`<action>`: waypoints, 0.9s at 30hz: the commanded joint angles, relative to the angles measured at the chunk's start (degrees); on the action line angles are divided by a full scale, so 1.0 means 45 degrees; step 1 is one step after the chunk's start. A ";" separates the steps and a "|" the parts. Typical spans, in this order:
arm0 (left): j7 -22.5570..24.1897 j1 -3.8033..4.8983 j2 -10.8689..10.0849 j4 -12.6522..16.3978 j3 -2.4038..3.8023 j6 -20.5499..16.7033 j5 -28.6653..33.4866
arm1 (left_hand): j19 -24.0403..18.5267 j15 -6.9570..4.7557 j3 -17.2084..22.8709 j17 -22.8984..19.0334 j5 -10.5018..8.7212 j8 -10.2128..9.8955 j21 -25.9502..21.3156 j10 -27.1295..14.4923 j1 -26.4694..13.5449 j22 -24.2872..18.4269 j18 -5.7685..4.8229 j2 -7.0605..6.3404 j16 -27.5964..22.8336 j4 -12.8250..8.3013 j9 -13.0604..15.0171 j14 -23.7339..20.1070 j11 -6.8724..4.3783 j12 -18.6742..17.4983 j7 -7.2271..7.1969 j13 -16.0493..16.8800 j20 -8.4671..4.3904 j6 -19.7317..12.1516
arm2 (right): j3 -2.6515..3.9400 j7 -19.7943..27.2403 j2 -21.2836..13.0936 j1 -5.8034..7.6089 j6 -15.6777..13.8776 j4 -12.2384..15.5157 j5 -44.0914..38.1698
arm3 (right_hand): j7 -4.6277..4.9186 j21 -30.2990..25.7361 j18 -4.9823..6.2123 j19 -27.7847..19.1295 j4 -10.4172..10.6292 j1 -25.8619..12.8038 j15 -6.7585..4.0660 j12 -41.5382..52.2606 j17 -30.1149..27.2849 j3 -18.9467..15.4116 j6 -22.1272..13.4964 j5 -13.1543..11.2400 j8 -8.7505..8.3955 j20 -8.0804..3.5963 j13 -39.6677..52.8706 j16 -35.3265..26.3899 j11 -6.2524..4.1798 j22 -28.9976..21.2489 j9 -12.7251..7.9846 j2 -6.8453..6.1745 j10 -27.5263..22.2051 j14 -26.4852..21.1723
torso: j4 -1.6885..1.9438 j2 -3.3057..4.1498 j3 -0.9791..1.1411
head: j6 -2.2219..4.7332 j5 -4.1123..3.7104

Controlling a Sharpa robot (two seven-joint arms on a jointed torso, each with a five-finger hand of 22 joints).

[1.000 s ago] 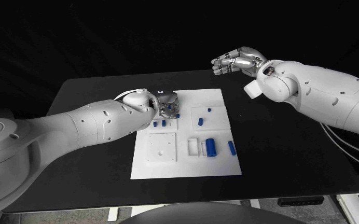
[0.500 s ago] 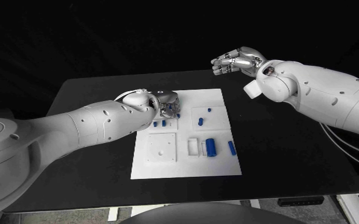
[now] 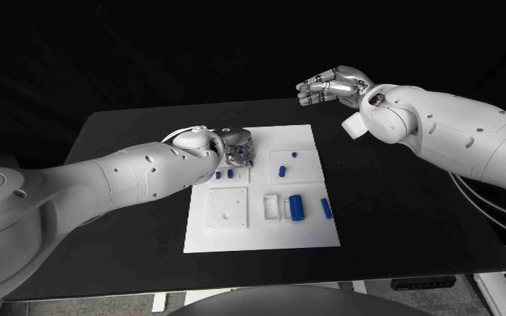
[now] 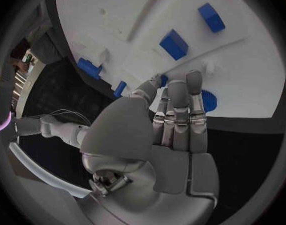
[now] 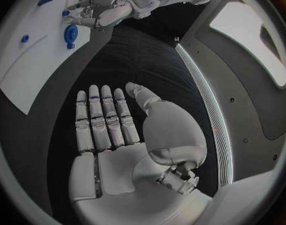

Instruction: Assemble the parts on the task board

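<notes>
The table (image 3: pixel 401 206) is matt black and smooth. On it, the board (image 3: pixel 264 228) looks like matt white plastic, while the parts (image 3: pixel 296 207) are smooth blue plastic. Both arms (image 3: pixel 126 177) wear glossy white shells. The left hand (image 4: pixel 164 135) and right hand (image 5: pixel 127 135) look like brushed silver metal, satin rather than mirror-bright.

Task board (image 3: pixel 264 235) lies mid-table (image 3: pixel 126 140); parts (image 3: pixel 297 206) on it — left hand (image 3: pixel 234 148) over its far-left corner.

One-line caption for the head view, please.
Left robot hand works at the far-left corner of the white rectangular task board with small blue parts; right robot hand hovers above the table.
</notes>
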 commanded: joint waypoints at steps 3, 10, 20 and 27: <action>0.0099 -0.0006 0.0054 0.0020 0.0003 0.0366 -0.0078 | -0.0030 0.0027 0.0153 0.0031 -0.0025 -0.0036 -0.0021 0.0070 0.0174 0.0114 0.0238 0.0028 -0.0034 -0.0152 0.0004 0.0006 -0.0031 -0.0051 -0.0034 -0.0020 0.0001 0.0258 | 0.0013 0.0043 0.0014 0.0002 0.0148 -0.0002 0.0041 | 0.0005 -0.0008 0.0052 -0.0077 -0.0040 -0.0054 -0.0026 -0.0071 -0.0013 0.0023 -0.0024 0.0046 -0.0036 0.0010 -0.0017 -0.0065 -0.0028 -0.0010 -0.0001 -0.0032 0.0000 -0.0103 | 0.0002 0.0003 -0.0003 | -0.0022 -0.0020; 0.0036 -0.0007 0.0100 -0.0021 0.0002 0.0502 -0.0250 | -0.0080 -0.0030 0.0646 0.0043 -0.0073 -0.0033 0.0097 0.0412 0.0440 0.0240 0.0236 0.0277 -0.0033 -0.0500 0.0011 0.0022 -0.0136 -0.0053 -0.0101 -0.0020 -0.0049 0.0735 | 0.0013 0.0035 0.0019 0.0002 0.0149 -0.0001 0.0041 | -0.0001 -0.0009 0.0046 -0.0086 -0.0047 -0.0086 -0.0027 -0.0072 -0.0014 0.0032 -0.0009 0.0050 -0.0038 0.0010 -0.0017 -0.0065 -0.0033 -0.0010 -0.0001 -0.0035 0.0020 -0.0111 | -0.0003 0.0012 -0.0005 | -0.0030 -0.0030; 0.0094 -0.0130 0.0205 -0.0123 0.0003 0.0528 -0.0302 | -0.0232 -0.0052 0.0940 0.0056 -0.0059 -0.0042 0.0520 0.0603 0.0274 0.0242 0.0223 0.0474 -0.0011 -0.0994 0.0009 0.0083 -0.0198 -0.0049 -0.0122 -0.0018 -0.0083 0.0910 | 0.0013 0.0018 0.0014 0.0002 0.0173 0.0031 0.0032 | -0.0006 -0.0008 0.0045 -0.0086 -0.0065 -0.0068 -0.0028 -0.0072 -0.0015 0.0047 -0.0003 0.0073 -0.0035 0.0011 -0.0017 -0.0066 -0.0037 -0.0010 0.0001 -0.0032 0.0023 -0.0115 | -0.0032 0.0036 -0.0002 | -0.0049 -0.0078; 0.0132 -0.0185 0.0185 -0.0153 0.0005 0.0296 -0.0305 | -0.0211 -0.0125 0.0978 0.0062 0.0015 -0.0007 0.0634 0.0928 0.0378 0.0252 0.0231 0.0641 0.0012 -0.1119 0.0035 0.0160 -0.0301 -0.0045 -0.0173 -0.0013 -0.0125 0.1215 | 0.0013 0.0008 0.0001 0.0002 0.0173 0.0028 0.0028 | -0.0013 -0.0009 0.0042 -0.0091 -0.0072 -0.0083 -0.0026 -0.0072 -0.0015 0.0058 0.0016 0.0073 -0.0038 0.0010 -0.0017 -0.0066 -0.0045 -0.0010 0.0000 -0.0036 0.0048 -0.0121 | 0.0003 0.0015 0.0001 | -0.0095 -0.0129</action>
